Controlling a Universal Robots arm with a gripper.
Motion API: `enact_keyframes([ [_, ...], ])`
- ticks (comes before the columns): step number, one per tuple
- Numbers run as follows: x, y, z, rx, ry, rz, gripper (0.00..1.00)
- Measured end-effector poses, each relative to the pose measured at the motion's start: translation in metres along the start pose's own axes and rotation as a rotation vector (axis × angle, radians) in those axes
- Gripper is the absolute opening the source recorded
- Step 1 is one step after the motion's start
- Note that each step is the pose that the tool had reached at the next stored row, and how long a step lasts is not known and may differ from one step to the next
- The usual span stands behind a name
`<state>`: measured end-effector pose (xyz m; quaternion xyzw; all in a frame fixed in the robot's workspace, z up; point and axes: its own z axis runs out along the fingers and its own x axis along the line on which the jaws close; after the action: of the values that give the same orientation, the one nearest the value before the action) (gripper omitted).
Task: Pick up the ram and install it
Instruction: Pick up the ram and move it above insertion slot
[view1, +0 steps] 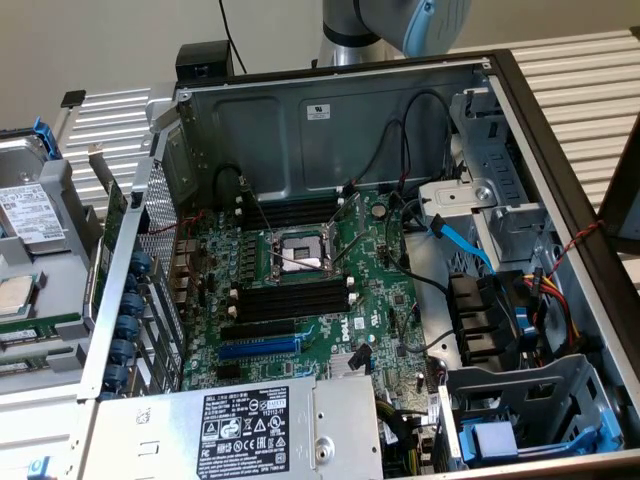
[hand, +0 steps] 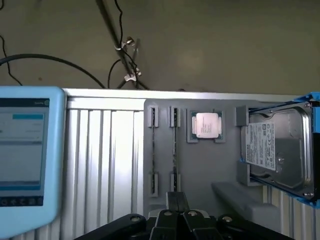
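Two ram sticks stand on edge in grey holders of a tray; they appear as thin lines (hand: 174, 145) in the wrist view and as green strips (view1: 40, 327) at the exterior view's left. My gripper (hand: 176, 202) hangs above that tray, just short of the holders. Its black fingers are shut together with nothing between them. The open computer case shows the motherboard (view1: 340, 320) with long black memory slots (view1: 295, 300) beside the CPU socket (view1: 298, 252). Part of the arm (view1: 410, 20) shows behind the case's back wall.
On the tray lie a loose CPU (hand: 206, 125) and a hard drive (hand: 277, 147) in a blue bracket. A blue-framed tablet (hand: 25, 160) sits beside the tray. Inside the case are a blue expansion slot (view1: 258, 348), loose cables (view1: 455, 240), drive cages (view1: 520, 400) and the power supply (view1: 250, 430).
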<state>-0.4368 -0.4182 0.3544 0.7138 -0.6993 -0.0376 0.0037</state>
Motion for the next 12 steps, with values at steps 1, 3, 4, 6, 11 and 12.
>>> enact_keyframes([
  [1,0.000,0.0013,0.0012,0.0018,0.0001,-0.002,0.11],
  [3,0.000,0.0047,0.0031,0.0117,0.0003,-0.005,0.11],
  [4,0.000,0.0066,0.0038,0.0210,0.0002,-0.006,0.11],
  [6,0.000,0.0104,0.0049,0.0416,0.0001,-0.007,0.11],
  [11,0.000,0.0207,0.0134,0.0481,-0.0010,-0.008,0.11],
  [12,0.000,0.0212,0.0153,0.0491,-0.0011,-0.008,0.11],
])
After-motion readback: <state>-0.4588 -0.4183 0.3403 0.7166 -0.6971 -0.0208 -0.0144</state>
